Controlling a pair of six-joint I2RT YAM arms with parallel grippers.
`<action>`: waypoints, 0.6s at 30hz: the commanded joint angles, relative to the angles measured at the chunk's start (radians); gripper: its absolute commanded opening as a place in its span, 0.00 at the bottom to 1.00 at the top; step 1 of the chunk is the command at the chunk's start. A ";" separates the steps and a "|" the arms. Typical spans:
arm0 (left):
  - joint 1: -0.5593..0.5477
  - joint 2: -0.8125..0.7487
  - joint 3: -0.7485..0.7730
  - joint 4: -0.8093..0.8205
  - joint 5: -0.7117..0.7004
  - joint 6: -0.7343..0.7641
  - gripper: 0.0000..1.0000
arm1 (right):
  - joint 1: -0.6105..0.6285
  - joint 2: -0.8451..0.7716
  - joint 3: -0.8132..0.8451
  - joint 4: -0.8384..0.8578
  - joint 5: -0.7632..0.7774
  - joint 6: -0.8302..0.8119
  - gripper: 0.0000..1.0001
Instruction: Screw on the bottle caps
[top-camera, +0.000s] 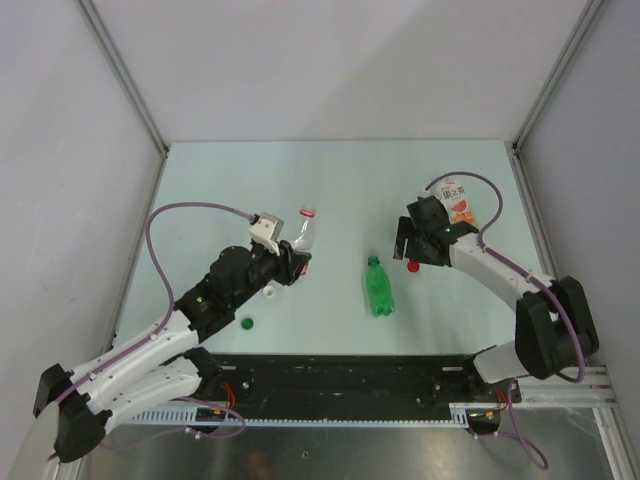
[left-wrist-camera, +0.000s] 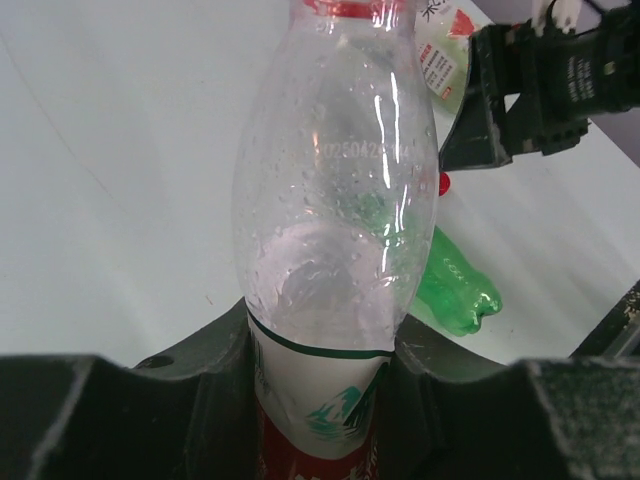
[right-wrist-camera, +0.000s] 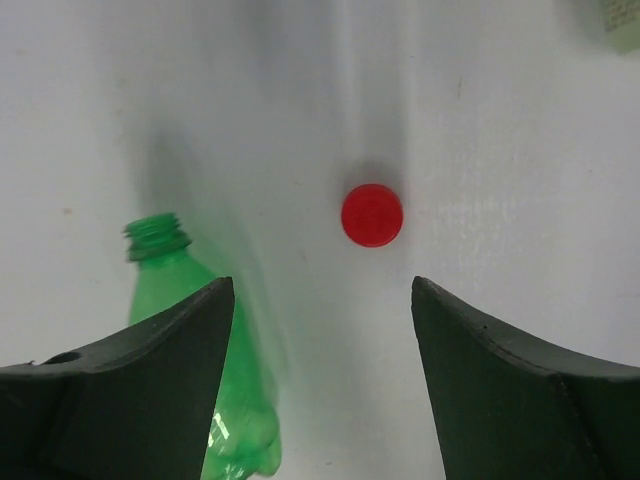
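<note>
Nearest the bases, the green cap (top-camera: 247, 322) lies loose on the table (top-camera: 330, 170), at seven o'clock from centre. Just beyond it, the left gripper (top-camera: 290, 263) is clenched on the labelled lower body of the slim clear bottle (left-wrist-camera: 335, 200), whose red-ringed neck points to twelve o'clock in the overhead view. The green bottle (top-camera: 378, 287) lies on its side near centre, open neck to twelve. The red cap (right-wrist-camera: 372, 215) sits at three o'clock of that neck, apart from it. The right gripper (right-wrist-camera: 320, 295) hangs over the cap, jaws spread, grasping nothing. Farthest, at two o'clock, is the wider clear bottle (top-camera: 458, 205).

Assessment: the cap is probably light, rigid, slick and low, so it is best pinched across its rim, fingers square. The bottles look empty and thin-walled and would dent, so they want a low, moderate hold.
</note>
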 joint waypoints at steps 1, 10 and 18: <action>0.003 -0.007 0.018 0.011 -0.050 -0.016 0.39 | -0.009 0.098 0.020 0.012 0.066 0.027 0.74; 0.003 -0.001 0.023 0.012 -0.023 -0.011 0.40 | -0.034 0.256 0.020 0.076 0.090 0.075 0.66; 0.002 0.000 0.027 0.012 0.034 0.000 0.40 | -0.039 0.298 0.020 0.104 0.108 0.104 0.59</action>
